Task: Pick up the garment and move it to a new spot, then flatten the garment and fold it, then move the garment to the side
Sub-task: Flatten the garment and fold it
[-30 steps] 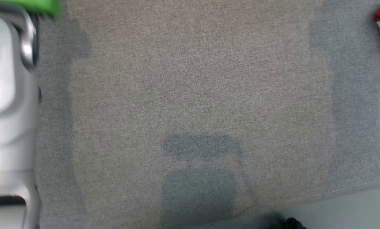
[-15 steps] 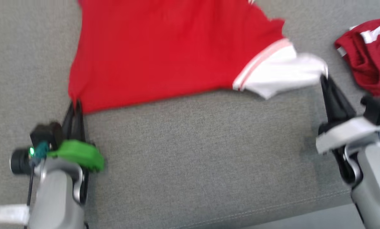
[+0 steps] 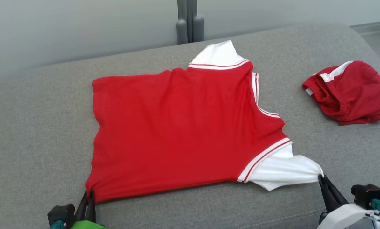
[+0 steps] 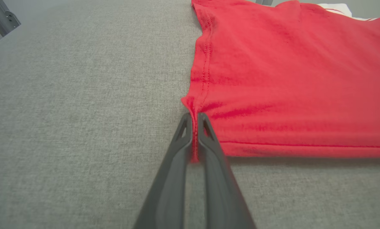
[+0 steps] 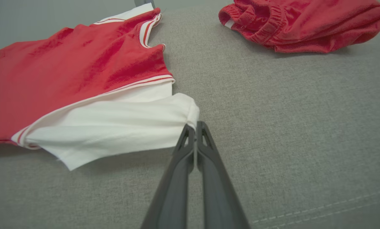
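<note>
The garment (image 3: 180, 127) is a red shirt with white sleeves, spread flat on the grey cushion (image 3: 34, 127). At its near left hem corner my left gripper (image 3: 89, 193) is shut on the red fabric; the left wrist view has the hem (image 4: 194, 127) pinched between the dark fingers (image 4: 177, 165). My right gripper (image 3: 321, 177) is shut on the tip of the near white sleeve (image 3: 285, 171). In the right wrist view that sleeve (image 5: 113, 124) is drawn out to the gripper (image 5: 193, 125), slightly lifted off the cushion.
A crumpled dark red garment (image 3: 348, 92) with a white band lies at the right, also at the top of the right wrist view (image 5: 304, 25). A grey post (image 3: 188, 22) stands behind the cushion. The cushion's front seam (image 5: 320, 208) runs close to my right gripper.
The head camera has tilted up from the bare cushion to the whole shirt. Both grippers keep their hold on the hem corner and the sleeve tip.
</note>
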Available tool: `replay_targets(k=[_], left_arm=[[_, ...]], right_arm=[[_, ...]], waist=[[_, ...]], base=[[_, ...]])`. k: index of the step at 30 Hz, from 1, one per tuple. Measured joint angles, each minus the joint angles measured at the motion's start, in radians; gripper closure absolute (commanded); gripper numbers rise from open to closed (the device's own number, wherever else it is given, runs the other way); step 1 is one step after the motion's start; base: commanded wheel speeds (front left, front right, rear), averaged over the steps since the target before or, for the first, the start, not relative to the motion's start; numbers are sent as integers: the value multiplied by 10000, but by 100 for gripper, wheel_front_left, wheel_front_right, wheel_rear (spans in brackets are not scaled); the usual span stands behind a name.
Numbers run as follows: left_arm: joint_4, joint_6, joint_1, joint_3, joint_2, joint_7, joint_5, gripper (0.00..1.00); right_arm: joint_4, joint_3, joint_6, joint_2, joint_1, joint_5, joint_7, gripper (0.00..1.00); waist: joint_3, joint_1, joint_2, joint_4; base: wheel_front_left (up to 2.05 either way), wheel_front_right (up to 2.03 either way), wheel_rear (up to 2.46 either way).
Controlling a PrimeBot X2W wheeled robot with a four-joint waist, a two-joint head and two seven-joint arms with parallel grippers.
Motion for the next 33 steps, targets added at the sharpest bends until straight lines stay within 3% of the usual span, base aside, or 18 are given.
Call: replay_targets(k=[4, 12, 20, 27, 33], left_arm=[[25, -31, 597, -117, -35, -2, 82, 100], [-48, 115, 1794, -525, -42, -2, -736, 100], [-725, 253, 2023, -1064, -31, -2, -836, 100], [-1716, 230, 1167, -1352, -25, -2, -880, 100], [-1490, 127, -35, -1471, -23, -2, -633, 100]], right_arm=[[169, 46, 0, 59, 601, -23, 0, 100], [146, -194, -2, 217, 1249, -94, 8, 100], [-456, -533, -4, 270, 1457, -163, 10, 100], [-920, -479, -8, 337, 308, -222, 10, 100], [261, 36, -10, 332, -1262, -462, 12, 100]], waist=[[-660, 0, 0, 28], [-1612, 0, 0, 117], [-1656, 0, 0, 451], [-1206, 0, 0, 610], [-680, 0, 0, 748]], base=[[0, 0, 0], [0, 0, 0], [0, 0, 0], [0, 0, 0], [0, 0, 0]])
